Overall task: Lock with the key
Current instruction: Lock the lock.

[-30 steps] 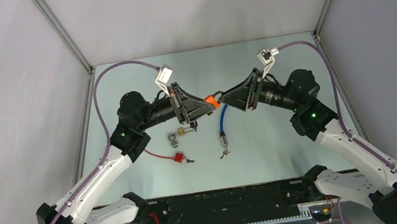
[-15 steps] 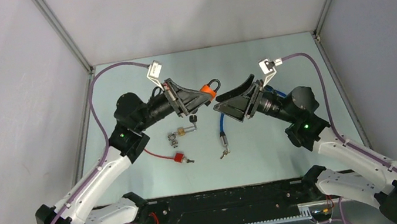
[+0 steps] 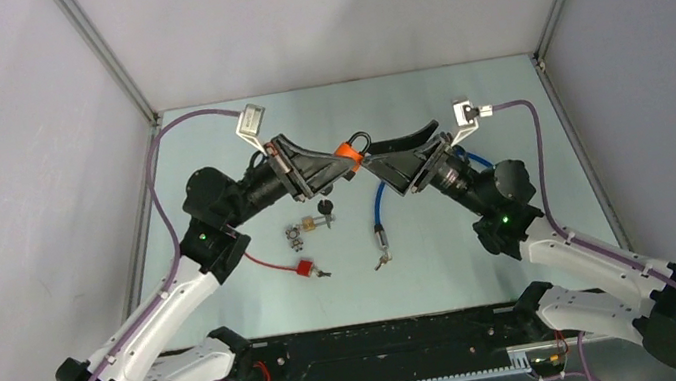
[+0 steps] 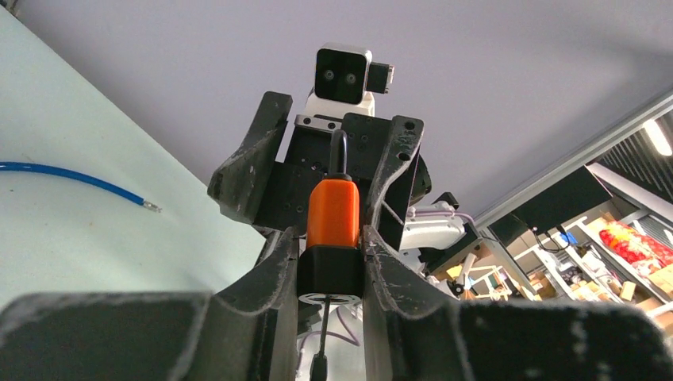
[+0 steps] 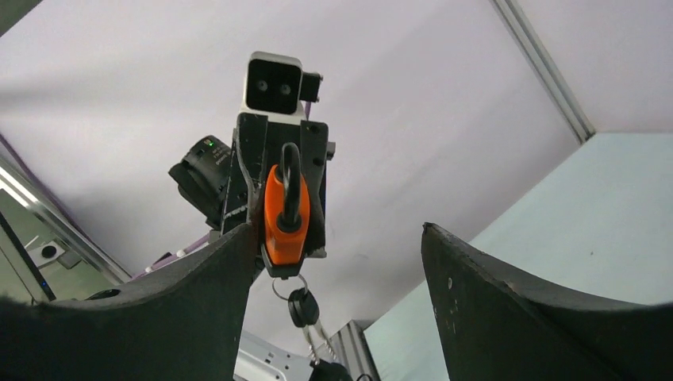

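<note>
Seen from above, the orange padlock [image 3: 344, 151] is clamped by the left gripper [image 3: 341, 166], while the right gripper [image 3: 378, 158] is held wide open at its three o'clock.

Pale table [image 3: 444, 247], blue cable [image 3: 378, 207], red cable [image 3: 274, 264], small brass padlock [image 3: 298, 230]

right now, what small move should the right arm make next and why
Probably bring the open right fingers around the padlock's black shackle and close on it: the left fingers clamp the padlock's body, while the right ones hold nothing.
</note>
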### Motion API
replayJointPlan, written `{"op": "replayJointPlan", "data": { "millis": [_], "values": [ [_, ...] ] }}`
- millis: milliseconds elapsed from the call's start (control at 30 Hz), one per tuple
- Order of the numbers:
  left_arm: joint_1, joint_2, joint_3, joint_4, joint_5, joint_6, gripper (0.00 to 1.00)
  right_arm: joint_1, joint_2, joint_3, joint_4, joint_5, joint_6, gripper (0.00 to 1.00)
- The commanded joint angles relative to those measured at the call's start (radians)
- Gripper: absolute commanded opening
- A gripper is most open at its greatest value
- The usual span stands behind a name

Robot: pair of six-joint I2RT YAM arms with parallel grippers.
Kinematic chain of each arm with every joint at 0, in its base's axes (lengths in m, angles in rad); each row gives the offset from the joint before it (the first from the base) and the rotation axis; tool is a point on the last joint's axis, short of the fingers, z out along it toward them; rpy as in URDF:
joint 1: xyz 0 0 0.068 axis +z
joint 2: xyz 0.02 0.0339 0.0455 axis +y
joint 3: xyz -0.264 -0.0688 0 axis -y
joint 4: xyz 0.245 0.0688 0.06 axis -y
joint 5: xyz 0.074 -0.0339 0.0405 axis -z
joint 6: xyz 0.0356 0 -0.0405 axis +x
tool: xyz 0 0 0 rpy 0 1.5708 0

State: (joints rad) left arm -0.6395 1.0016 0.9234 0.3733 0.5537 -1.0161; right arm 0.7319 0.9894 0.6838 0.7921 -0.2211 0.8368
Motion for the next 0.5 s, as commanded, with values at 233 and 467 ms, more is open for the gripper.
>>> {"op": "replayJointPlan", "data": {
  "millis": [233, 467],
  "values": [
    [-0.007, -0.018, 0.004, 0.093, 0.025, -0.024, 0.00, -0.072, 0.071, 0.111, 0.090, -0.108, 0.031, 0.71],
    [-0.014, -0.023, 0.008, 0.095, 0.058, 0.012, 0.00, -0.076, 0.116, 0.145, 0.111, -0.133, 0.076, 0.55]
  ]
}}
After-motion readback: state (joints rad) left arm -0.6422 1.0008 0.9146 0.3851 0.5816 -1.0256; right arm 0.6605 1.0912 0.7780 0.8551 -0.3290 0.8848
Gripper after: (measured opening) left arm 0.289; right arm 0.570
